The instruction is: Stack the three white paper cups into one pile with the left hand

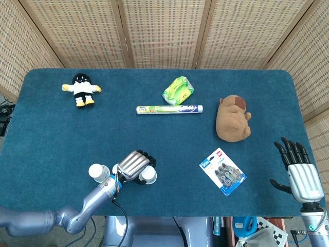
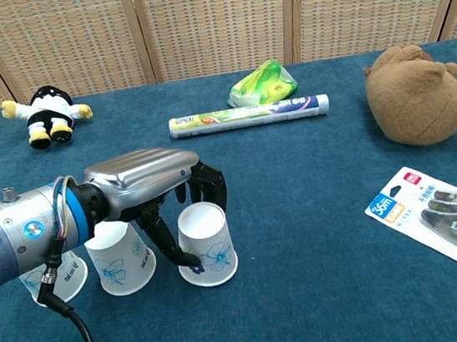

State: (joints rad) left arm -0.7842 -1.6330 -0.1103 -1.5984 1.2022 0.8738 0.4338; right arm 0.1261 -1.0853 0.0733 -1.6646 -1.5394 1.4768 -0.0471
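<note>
The left robot hand [image 2: 160, 198] reaches in from the lower left of the chest view, palm down, its silver back roughly level and its dark fingers [image 2: 207, 184] curled over the top of the right paper cup [image 2: 207, 244]. The thumb runs down that cup's left side, so the robot hand is clamped around it. From the head view the same robot hand [image 1: 134, 165] sits low and left of centre, covering only the edge of the cup [image 1: 148, 176].

All three cups are white with a blue flower print and stand upside down on the blue worktop [image 2: 329, 293]. The right one stands level. The middle paper cup [image 2: 120, 256] stands just left of the thumb, under the wrist. The left paper cup [image 2: 54, 279] is half hidden behind the forearm at the frame's left edge.

The right robot hand [image 1: 298, 172] hangs at the lower right of the head view, fingers spread and holding nothing.
</note>
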